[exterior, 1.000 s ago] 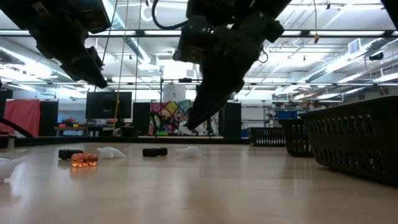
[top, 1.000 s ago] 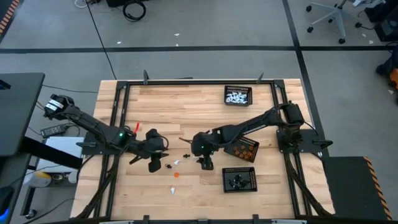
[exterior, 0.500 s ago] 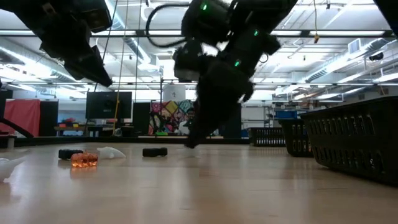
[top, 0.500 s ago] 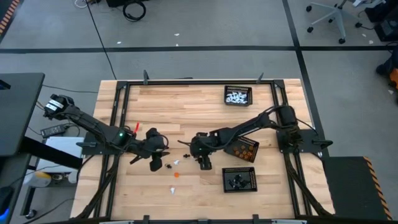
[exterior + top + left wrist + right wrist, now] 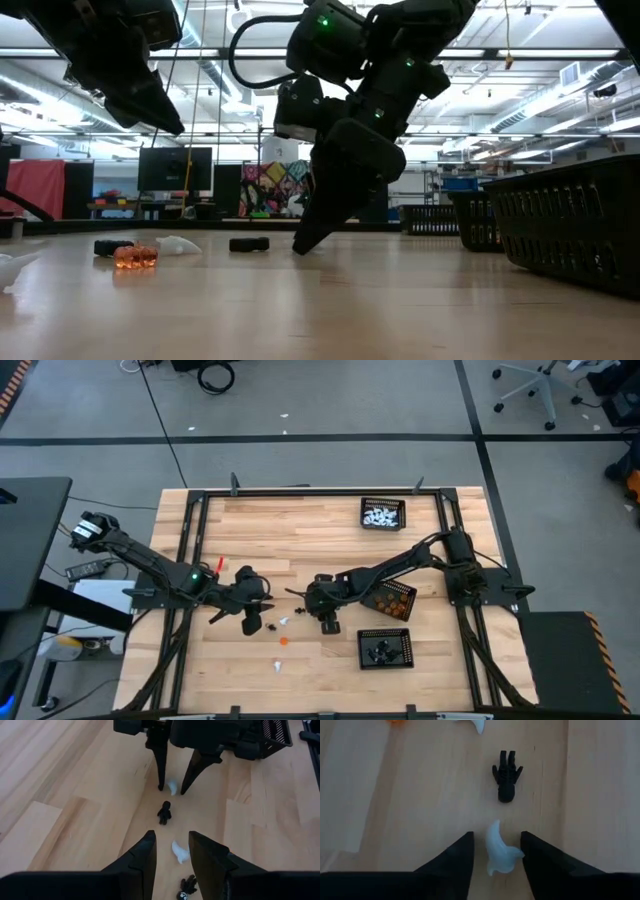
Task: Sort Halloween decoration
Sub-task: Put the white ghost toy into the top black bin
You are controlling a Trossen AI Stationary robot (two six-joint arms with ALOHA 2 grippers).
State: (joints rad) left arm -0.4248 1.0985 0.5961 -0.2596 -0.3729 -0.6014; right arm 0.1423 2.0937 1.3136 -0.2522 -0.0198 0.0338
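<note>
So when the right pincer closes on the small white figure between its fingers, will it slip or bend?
The white figure looks like stiff moulded plastic, so it probably will not bend. Its curved, tapering, smooth shape may let it slide or twist out of the right pincer. It seems very light beside the fingers, so a small push likely skids it across the table.

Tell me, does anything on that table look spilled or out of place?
Yes. A few tiny figures lie loose on the bare wood at the table's middle, while the others sit in three black trays. The right gripper has its fingers either side of a loose white figure.
</note>
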